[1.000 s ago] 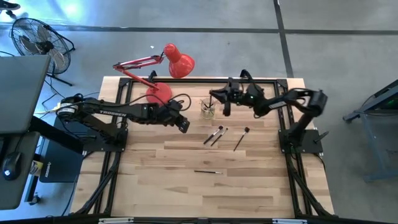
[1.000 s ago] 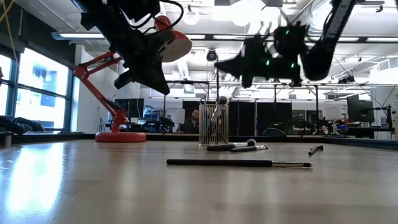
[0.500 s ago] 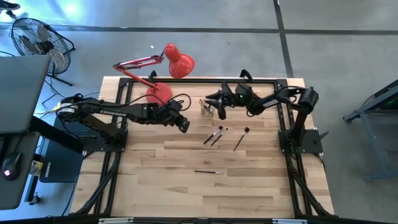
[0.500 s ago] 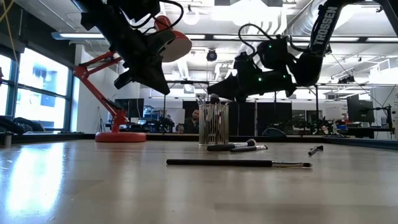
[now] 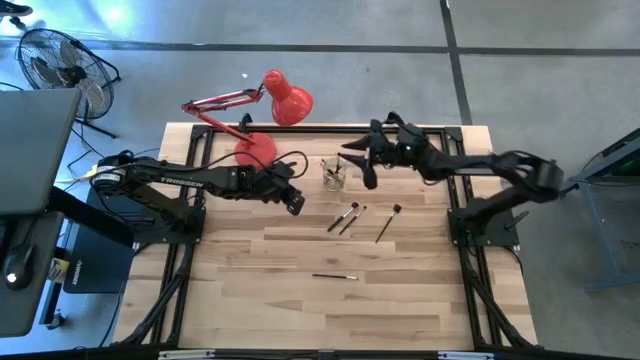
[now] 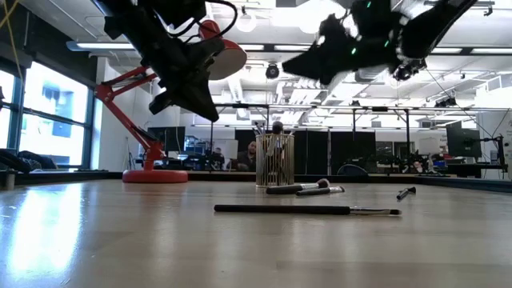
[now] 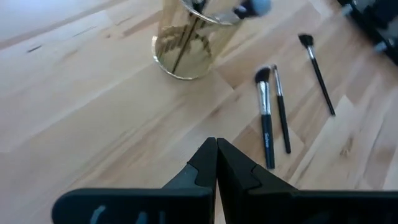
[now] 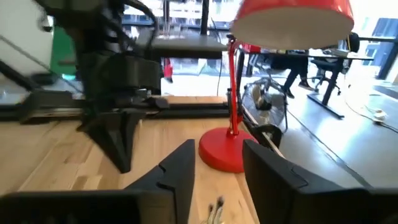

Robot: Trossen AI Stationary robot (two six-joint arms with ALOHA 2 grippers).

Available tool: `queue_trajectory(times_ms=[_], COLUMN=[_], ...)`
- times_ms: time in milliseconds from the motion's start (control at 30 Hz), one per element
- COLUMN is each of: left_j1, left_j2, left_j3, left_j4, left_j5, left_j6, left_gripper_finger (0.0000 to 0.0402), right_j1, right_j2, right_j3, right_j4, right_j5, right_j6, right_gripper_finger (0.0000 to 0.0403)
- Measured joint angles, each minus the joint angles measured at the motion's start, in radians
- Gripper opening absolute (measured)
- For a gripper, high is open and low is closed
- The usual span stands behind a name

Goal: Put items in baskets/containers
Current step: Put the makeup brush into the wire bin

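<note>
Cup (image 5: 333, 175): gold wire, standing near the far edge of the table (image 5: 300, 300) beside the red lamp (image 5: 275, 100), now holding several brushes upright, one more than a moment ago. My right pincer (image 5: 366, 165), which was down at the rim a half-second back, is rising and pulling away just beside the cup, fingers parting to a middling gap and holding nothing; in my own wrist view the space between them is showing tabletop, the lamp's base and the tops of the brushes in the cup. I am judging that brush delivered.

Brushes remaining: a pair (image 5: 345, 217) lying side by side just in front of the cup, a single one (image 5: 388, 223) a little to their right, and a long one (image 5: 333, 276) well apart toward the near edge. All four are lying below and nearward of my right pincer.

Left pincer (image 7: 216, 163): hovering near the cup's left, fingers pressed together, empty.
</note>
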Motion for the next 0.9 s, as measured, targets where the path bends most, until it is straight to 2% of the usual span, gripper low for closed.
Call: queue_trajectory(times_ms=[167,267,333,500,667,900], left_j1=[0.000,-0.009,-0.035,-0.147,-0.242,-0.339], left_j2=[0.000,0.001,0.001,0.046,0.106,0.232], left_j3=[0.001,0.019,0.037,0.071,0.112,0.219], left_j4=[0.009,0.013,0.017,0.023,0.026,-0.011], left_j5=[0.065,0.119,0.133,0.093,0.082,0.114], left_j6=[0.099,0.161,0.202,0.284,0.298,0.299], left_gripper_finger=[0.0000,0.0000,0.0000,0.0000,0.0000,0.0000], right_j1=[0.145,0.269,0.356,0.573,0.783,1.026], right_j2=[-0.159,-0.196,-0.199,-0.199,-0.187,-0.075], right_j3=[0.001,0.001,0.001,0.001,0.001,0.000], right_j4=[-0.241,-0.373,-0.441,-0.617,-0.738,-0.791], right_j5=[0.196,0.334,0.403,0.580,0.724,0.832], right_j6=[-0.043,-0.023,0.029,0.237,0.486,0.773], right_gripper_finger=[0.0073,0.0024,0.0007,0.0010,0.0003,0.0001])
